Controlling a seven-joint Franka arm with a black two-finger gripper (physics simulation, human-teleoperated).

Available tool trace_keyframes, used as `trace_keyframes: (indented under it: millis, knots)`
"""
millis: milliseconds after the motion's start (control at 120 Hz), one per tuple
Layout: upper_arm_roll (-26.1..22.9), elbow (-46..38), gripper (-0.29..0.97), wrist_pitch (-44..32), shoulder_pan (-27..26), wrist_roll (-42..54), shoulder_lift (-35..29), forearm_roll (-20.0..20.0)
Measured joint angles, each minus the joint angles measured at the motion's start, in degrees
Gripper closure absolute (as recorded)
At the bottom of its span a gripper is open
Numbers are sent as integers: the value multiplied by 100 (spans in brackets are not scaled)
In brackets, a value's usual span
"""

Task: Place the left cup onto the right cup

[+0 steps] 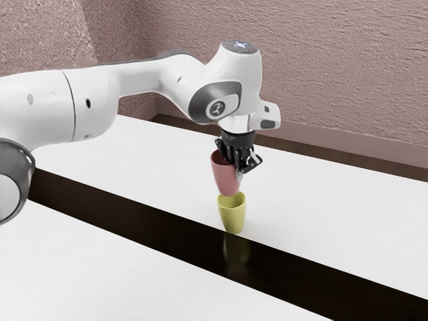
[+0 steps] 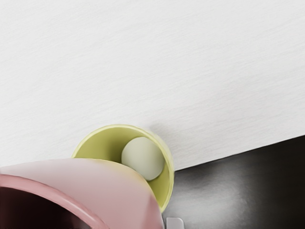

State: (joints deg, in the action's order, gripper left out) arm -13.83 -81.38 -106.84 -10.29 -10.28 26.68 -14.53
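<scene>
My gripper (image 1: pixel 237 164) is clamped on the rim of the pink cup (image 1: pixel 224 175), on the side of the rim toward the exterior view's right. The pink cup hangs right over the yellow cup (image 1: pixel 233 212), with its base down at the yellow cup's mouth. I cannot tell if the two cups touch.

The yellow cup stands upright on the white table (image 1: pixel 334 200), at the edge of a dark strip (image 1: pixel 134 214).

From my wrist, the pink cup (image 2: pixel 95 186) covers part of the yellow cup (image 2: pixel 95 143).
</scene>
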Motion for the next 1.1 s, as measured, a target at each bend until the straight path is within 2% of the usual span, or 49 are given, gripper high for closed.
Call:
trace_keyframes:
  millis: [842, 925, 1100]
  knots:
    - [2, 216, 77, -78, 59, 1, 460, 15]
    - [3, 216, 72, -83, 58, 2, 476, 36]
    - [-5, 216, 52, -87, 61, 1, 484, 66]
